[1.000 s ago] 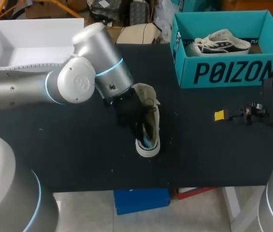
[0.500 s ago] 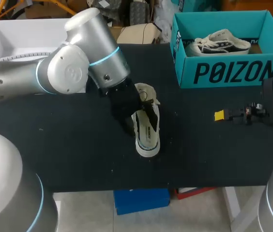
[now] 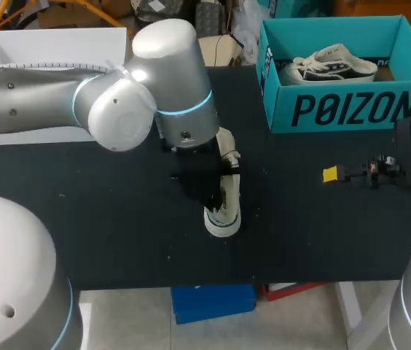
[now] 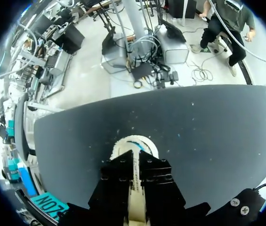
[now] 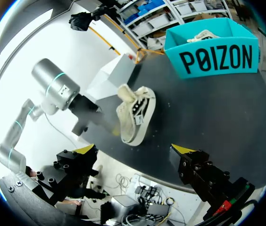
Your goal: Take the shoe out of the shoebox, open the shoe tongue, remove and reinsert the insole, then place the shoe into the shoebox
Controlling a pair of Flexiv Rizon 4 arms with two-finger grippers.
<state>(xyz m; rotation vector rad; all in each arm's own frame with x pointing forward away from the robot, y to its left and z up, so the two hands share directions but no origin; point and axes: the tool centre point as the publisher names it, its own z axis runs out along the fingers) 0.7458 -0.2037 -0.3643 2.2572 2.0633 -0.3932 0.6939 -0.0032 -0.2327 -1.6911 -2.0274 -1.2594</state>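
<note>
Head view: shoe [image 3: 224, 210] lies on the tabletop [image 3: 118, 233], well apart from the shoebox [image 3: 337, 109], off its printed wall's left corner. Left end effector [image 3: 207, 184] is right over the shoe. Right end effector [image 3: 337, 174] sits near the shoebox's printed wall. Second shoe [image 3: 329, 64] is inside the shoebox.

Left wrist view: black fingers are nearly together, with a cream strip of the shoe [image 4: 134, 143] showing between them; tips hidden.

Right wrist view: right end effector [image 5: 134, 149] is spread wide and holds nothing. The shoe [image 5: 135, 113] lies ahead of it, with the shoebox [image 5: 213, 54] farther off.
</note>
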